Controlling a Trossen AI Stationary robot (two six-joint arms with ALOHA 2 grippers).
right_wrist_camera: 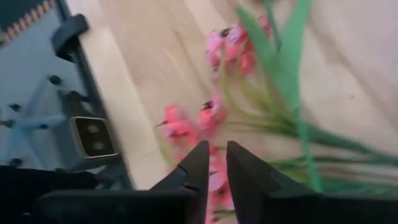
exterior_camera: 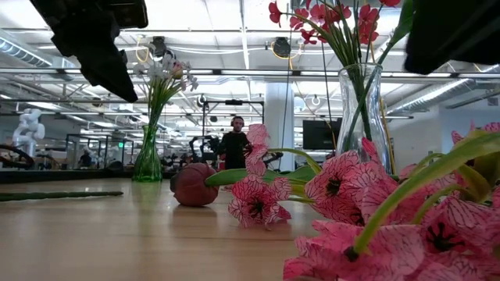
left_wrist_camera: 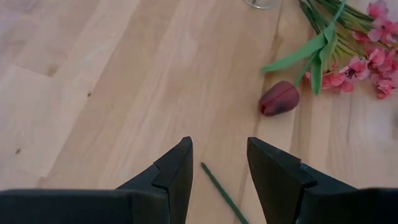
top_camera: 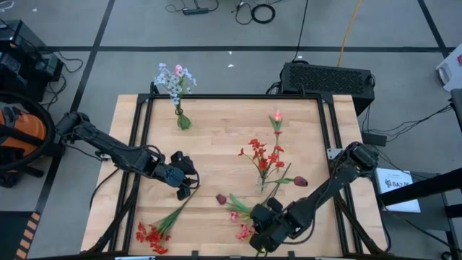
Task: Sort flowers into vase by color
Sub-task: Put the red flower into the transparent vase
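My left gripper (top_camera: 185, 189) (left_wrist_camera: 219, 163) is open, over the table's left half. Its fingers hover well above the free end of a green stem (left_wrist_camera: 222, 193) without touching it. That stem belongs to a red spray (top_camera: 151, 235) lying at the near left. My right gripper (top_camera: 264, 235) (right_wrist_camera: 217, 167) hovers over a pink spray (top_camera: 242, 217) (right_wrist_camera: 211, 115) lying near the near edge, its fingers a narrow gap apart. A green vase (top_camera: 183, 121) holds pale blue and pink blooms. A clear vase (exterior_camera: 363, 109) holds red blooms (top_camera: 263, 157).
One dark maroon tulip lies on the wood between the arms, and another leans out of the clear vase to the right. A pink tulip (top_camera: 277, 118) stands in the clear vase. A person (exterior_camera: 234, 144) stands far back in the room. Bare wood (top_camera: 216, 155) spans the table's middle.
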